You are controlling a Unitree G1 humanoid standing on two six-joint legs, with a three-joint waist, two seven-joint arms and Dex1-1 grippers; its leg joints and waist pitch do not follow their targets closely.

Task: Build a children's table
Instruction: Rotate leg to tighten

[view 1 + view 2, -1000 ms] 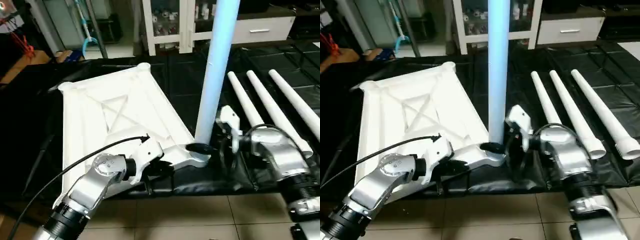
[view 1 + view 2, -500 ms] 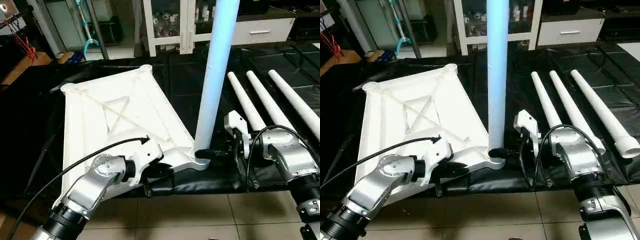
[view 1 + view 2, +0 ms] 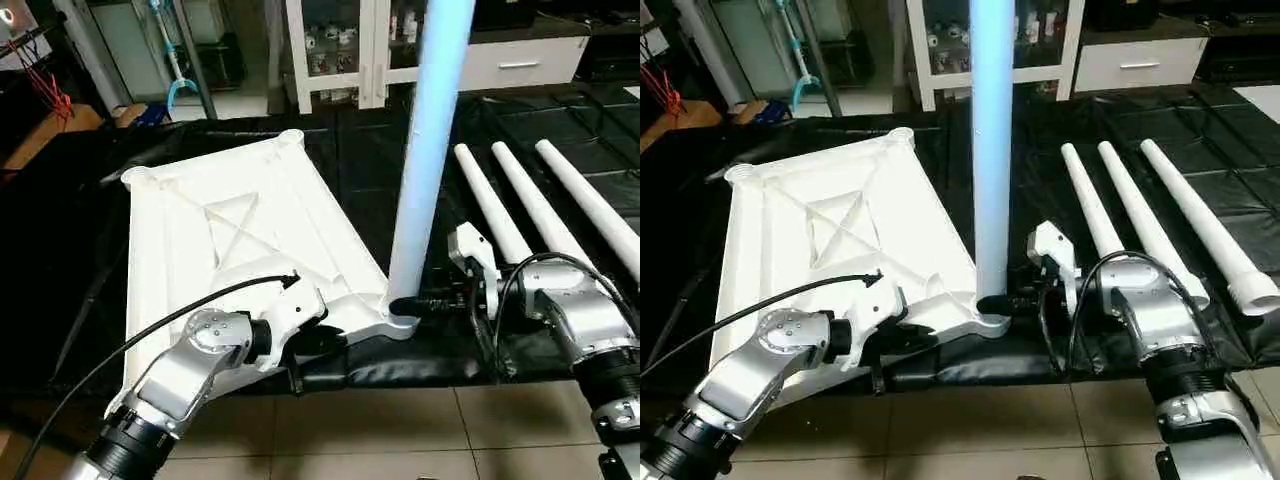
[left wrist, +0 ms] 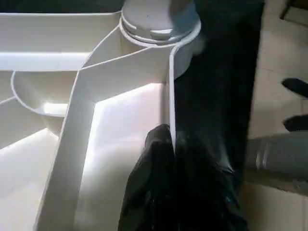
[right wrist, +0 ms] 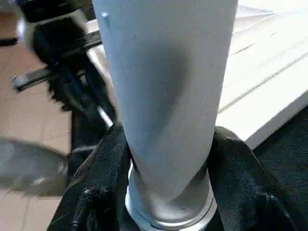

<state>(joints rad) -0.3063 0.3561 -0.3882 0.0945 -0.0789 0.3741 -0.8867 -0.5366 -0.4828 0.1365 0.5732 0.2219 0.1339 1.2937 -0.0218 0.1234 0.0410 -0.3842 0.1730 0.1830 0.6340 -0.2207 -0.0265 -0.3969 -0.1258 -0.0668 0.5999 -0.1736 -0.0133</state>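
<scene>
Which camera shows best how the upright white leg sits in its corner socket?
The right wrist view: the upright white tubular leg enters the round corner socket close up, between the right claw fingers. Both eye views show it small; the left wrist view shows the socket's outside.

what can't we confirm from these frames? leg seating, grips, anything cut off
- Upright white tapered tubular leg: top cut off by the head views' upper edge.
- Leg seating depth in the round corner socket: hidden inside the socket; right claw fingers wrap the base.
- Left claw contact: its black fingers straddle the edge wall of the white ribbed plastic tabletop, hiding the pads.
- Outermost of three loose white legs: wide end cut off in the left eye view.
</scene>
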